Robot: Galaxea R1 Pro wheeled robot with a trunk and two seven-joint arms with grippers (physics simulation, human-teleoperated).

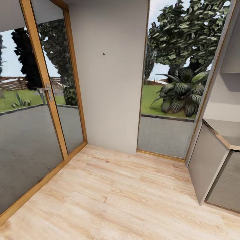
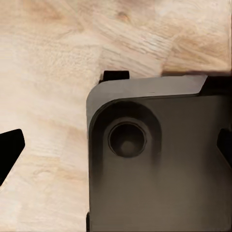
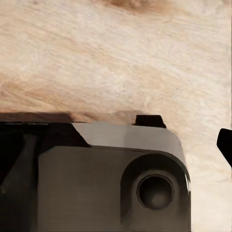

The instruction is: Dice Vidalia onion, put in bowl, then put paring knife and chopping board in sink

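A corner of the grey countertop [image 1: 230, 131] with its light-wood front edge shows at the far right of the head view, over grey cabinets [image 1: 213, 166]. The Vidalia onion, sink, chopping board, paring knife and bowl are out of view. In the left wrist view my left gripper [image 2: 116, 147] is open, its dark fingertips [image 2: 9, 151] far apart over my own grey base [image 2: 154, 169] and the wood floor. My right gripper [image 3: 118, 145] hangs the same way, open and holding nothing, with one dark fingertip [image 3: 225, 142] at the picture's edge.
I face a room corner: a plain grey wall [image 1: 110, 76], a wood-framed glass door with a handle [image 1: 46, 91] on the left, and a tall window [image 1: 173, 83] onto a garden on the right. Light wooden floor [image 1: 113, 200] stretches ahead.
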